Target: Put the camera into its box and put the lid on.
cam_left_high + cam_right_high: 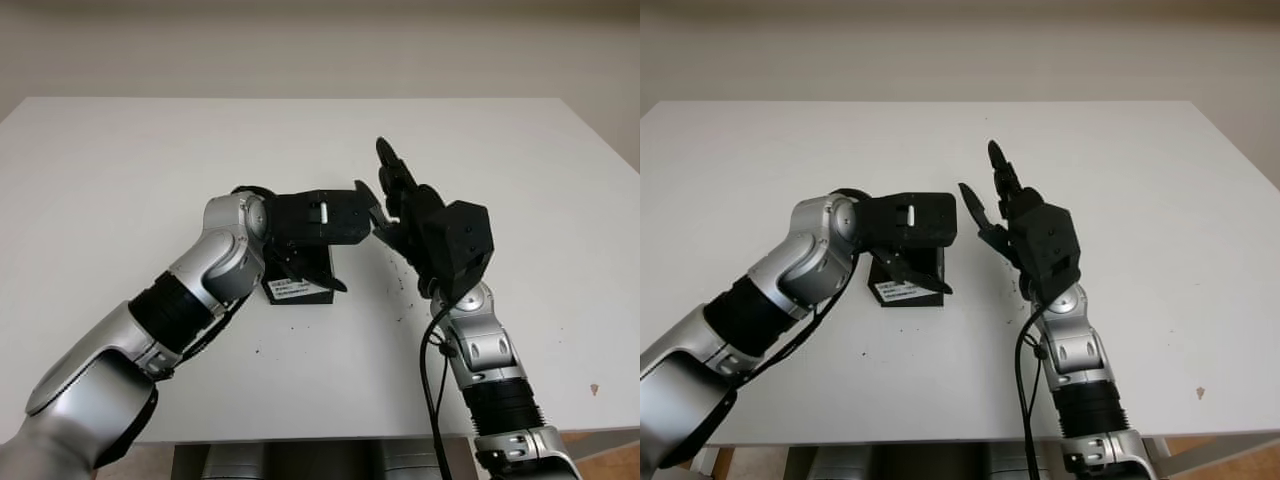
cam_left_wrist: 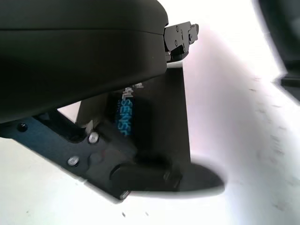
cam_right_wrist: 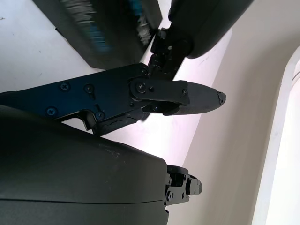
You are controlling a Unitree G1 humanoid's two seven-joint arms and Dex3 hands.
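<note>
Head view: black box [image 1: 297, 285] on table [image 1: 120, 160], white label facing robot. Left hand [image 1: 318, 222] directly over box, nearer of two, one finger [image 1: 318, 275] hooked down box's front. Right hand [image 1: 425, 225] just right of box, raised, holding nothing.

Left wrist view: box [image 2: 161, 122] just beneath hand shell; whether fingers clamp it, cannot tell.

Right wrist view: box [image 3: 101, 30] beyond right hand's finger [image 3: 140, 96], apart.

The black box [image 2: 154, 117] carries blue lettering reading roughly "ALSENSE", and its white label [image 1: 300, 289] has print too small to read.

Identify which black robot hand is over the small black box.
The left hand, above the small black white-labelled box; the open right hand stands beside it.
</note>
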